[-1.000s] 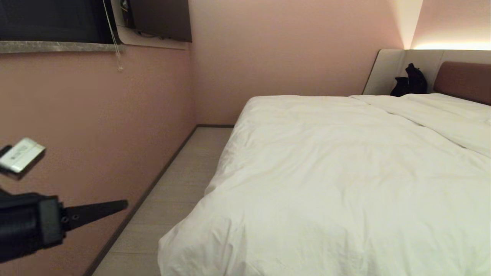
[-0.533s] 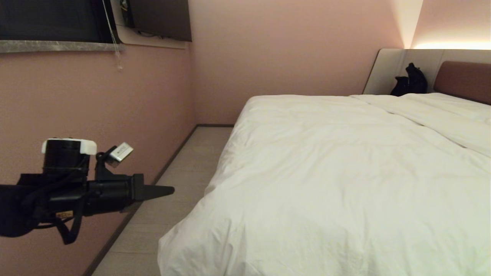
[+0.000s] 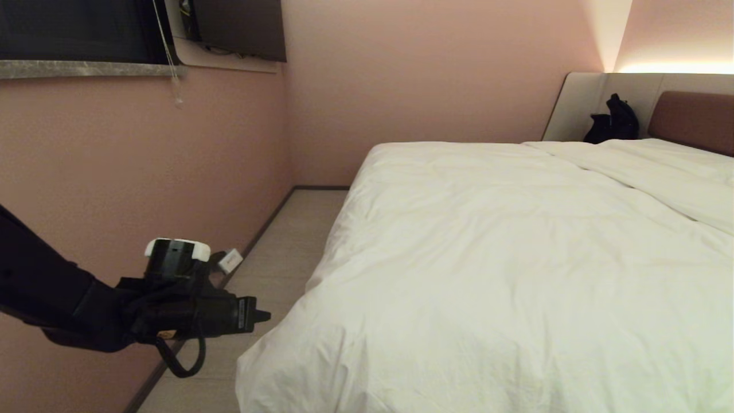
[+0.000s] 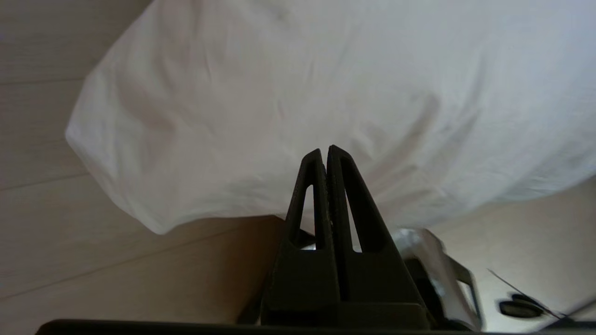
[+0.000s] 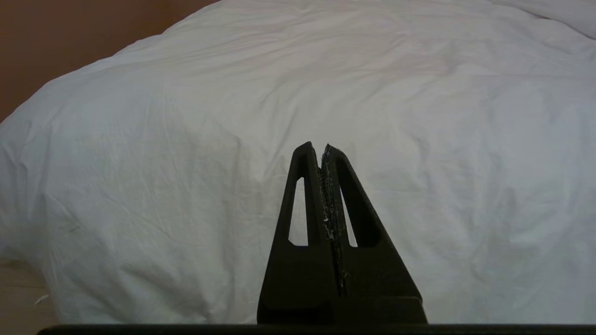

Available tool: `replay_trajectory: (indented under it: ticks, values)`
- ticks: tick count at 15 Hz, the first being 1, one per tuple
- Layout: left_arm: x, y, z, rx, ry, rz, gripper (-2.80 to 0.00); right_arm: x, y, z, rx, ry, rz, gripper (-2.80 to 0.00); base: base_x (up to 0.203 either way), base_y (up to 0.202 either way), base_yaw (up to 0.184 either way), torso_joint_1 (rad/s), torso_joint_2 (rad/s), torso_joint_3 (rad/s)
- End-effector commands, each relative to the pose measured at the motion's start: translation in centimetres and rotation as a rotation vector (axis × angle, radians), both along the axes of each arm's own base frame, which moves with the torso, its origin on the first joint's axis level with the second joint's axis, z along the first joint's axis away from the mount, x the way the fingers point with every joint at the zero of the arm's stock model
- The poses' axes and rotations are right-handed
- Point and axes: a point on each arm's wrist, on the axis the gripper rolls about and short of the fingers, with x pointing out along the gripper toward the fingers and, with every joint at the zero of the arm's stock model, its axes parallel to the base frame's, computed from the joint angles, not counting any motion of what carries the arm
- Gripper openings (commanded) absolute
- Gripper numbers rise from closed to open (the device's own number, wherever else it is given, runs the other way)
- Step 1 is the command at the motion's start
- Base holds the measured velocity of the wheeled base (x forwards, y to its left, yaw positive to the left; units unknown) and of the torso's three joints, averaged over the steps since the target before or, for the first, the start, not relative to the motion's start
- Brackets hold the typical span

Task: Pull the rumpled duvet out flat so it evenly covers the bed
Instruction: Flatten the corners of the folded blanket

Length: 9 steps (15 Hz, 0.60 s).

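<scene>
- Left arm [image 3: 51, 304] reaches in from the left edge, sloping downward, wrist forward.
- Left hand [image 3: 262, 315] has its fingers [image 4: 312, 186] pressed together, holding nothing.
- Right hand [image 5: 324, 148] likewise closed and empty.

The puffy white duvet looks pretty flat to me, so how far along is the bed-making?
Mostly spread: the puffy white duvet covers the bed's near end and hangs over the corner, with soft wrinkles left. In hand: the left gripper, shut and empty, points at that corner from the floor side. The right gripper is shut, holding nothing. Left: grasping and pulling the duvet smooth.
</scene>
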Motion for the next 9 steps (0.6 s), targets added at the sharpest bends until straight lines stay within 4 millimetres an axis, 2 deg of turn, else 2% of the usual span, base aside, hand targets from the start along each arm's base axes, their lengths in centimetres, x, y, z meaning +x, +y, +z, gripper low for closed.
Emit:
replay_trajectory:
  ticks: [1,5,9]
  values:
    - [0.4,-1.3,-1.2,0.022,0.013,-0.024,-2.80,0.0,0.0,0.0,-0.001,-0.001,0.001,-2.80,0.000,0.000,0.000,0.000,0.00,0.000]
    - [1.6,-2.3,-2.7,0.042,0.030,-0.038,-2.80,0.0,0.0,0.0,-0.001,-0.001,0.001,-2.80,0.000,0.000,0.000,0.000,0.00,0.000]
    - [1.7,-3.9,-3.3,0.047,0.041,-0.082,-2.80,0.0,0.0,0.0,-0.001,-0.001,0.001,-2.80,0.000,0.000,0.000,0.000,0.00,0.000]
